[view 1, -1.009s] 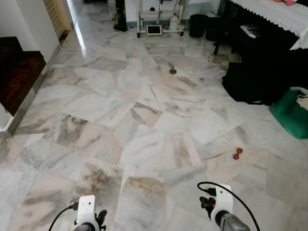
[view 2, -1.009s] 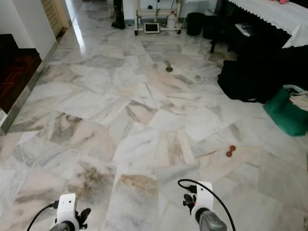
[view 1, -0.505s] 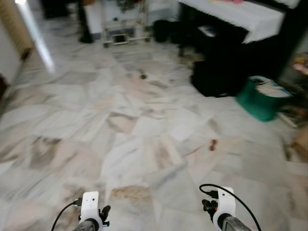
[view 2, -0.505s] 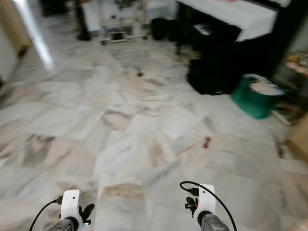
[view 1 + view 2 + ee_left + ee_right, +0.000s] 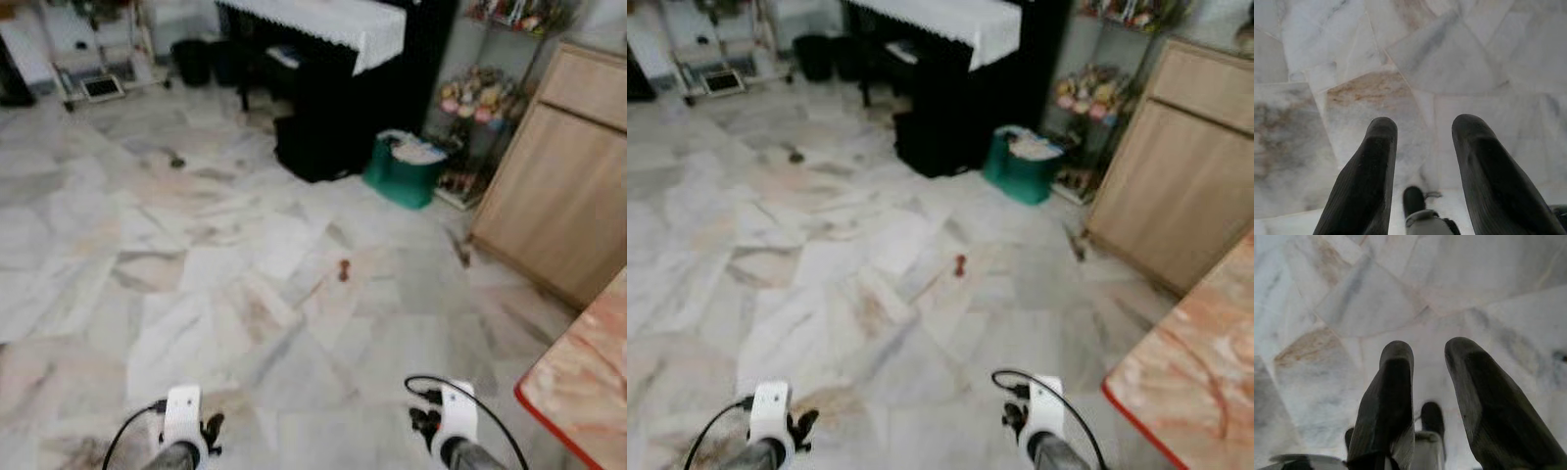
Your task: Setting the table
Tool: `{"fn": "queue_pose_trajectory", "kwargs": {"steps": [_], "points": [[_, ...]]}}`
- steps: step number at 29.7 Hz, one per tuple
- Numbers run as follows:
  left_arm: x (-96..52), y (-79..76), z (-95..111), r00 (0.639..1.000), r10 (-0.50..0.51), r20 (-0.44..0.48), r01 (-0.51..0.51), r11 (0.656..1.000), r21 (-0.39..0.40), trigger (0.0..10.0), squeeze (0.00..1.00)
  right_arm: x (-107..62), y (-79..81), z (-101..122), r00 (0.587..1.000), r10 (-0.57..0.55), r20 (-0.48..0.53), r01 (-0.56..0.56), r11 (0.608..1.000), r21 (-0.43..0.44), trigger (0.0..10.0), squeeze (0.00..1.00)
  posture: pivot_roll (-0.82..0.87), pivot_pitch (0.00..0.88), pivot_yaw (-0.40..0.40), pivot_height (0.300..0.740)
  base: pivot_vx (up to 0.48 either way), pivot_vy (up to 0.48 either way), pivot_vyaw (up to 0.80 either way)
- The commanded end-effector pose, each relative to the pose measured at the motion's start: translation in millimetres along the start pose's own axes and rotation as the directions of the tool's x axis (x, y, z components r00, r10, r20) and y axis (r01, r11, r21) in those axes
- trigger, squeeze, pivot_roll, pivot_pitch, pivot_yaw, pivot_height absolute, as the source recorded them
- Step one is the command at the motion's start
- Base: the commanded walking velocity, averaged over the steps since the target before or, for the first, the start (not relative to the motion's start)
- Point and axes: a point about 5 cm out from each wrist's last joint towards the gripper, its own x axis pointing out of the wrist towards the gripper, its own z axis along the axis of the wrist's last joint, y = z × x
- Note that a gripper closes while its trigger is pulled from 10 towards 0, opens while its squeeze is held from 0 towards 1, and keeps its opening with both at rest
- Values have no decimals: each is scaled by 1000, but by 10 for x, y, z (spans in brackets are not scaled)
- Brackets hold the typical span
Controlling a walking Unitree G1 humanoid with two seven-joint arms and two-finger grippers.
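The marble floor (image 5: pixel 196 255) spreads pale and veined across the room, slightly blurred; at far left, against the back wall, a low white rack (image 5: pixel 98 83) stands; further right a black piece of furniture under a white lace cloth (image 5: pixel 323 20) sits with a dark bag (image 5: pixel 313 147) at its foot; a green bag (image 5: pixel 404 174) rests just beside that, with stuffed shelves (image 5: pixel 480 98) behind it; a small reddish object (image 5: pixel 343 269) lies alone on the floor in the middle; a light wooden cabinet (image 5: pixel 563 186) stands at right; the table (image 5: pixel 583 377), marbled pink with a red rim, juts in at the near right corner, its top bare where visible.

Both arms hang well above the floor. The left gripper (image 5: pixel 1422 139) is released, its 2 fingers (image 5: pixel 1369 181) spread with tile between them; the right gripper (image 5: pixel 1427 364) is likewise released, fingers (image 5: pixel 1388 401) apart. The wrist views give this gap; the eye views catch just the white wrist housings.
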Motion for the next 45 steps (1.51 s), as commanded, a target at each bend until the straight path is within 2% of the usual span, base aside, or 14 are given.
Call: {"fn": "queue_pose_trajectory", "kwargs": {"steps": [1,30,45], "points": [[0,2,-6,1000,-4,-7,4,1000,1,10000,0,-1,-20,13,1000,-9,3,9,1000,-2,10000,0,-60,0,18,740,0,0,-719],[-7,-29,-51,999,-31,-31,32,999,26,10000,0,-12,-24,-36,1000,-17,-9,17,1000,9,10000,0,-65,0,23,740,0,0,-711],[-19,35,-75,999,-8,-45,8,1000,14,10000,0,-12,-13,-47,1000,-15,-11,15,1000,10,10000,0,-64,0,23,740,0,0,-703]]}}
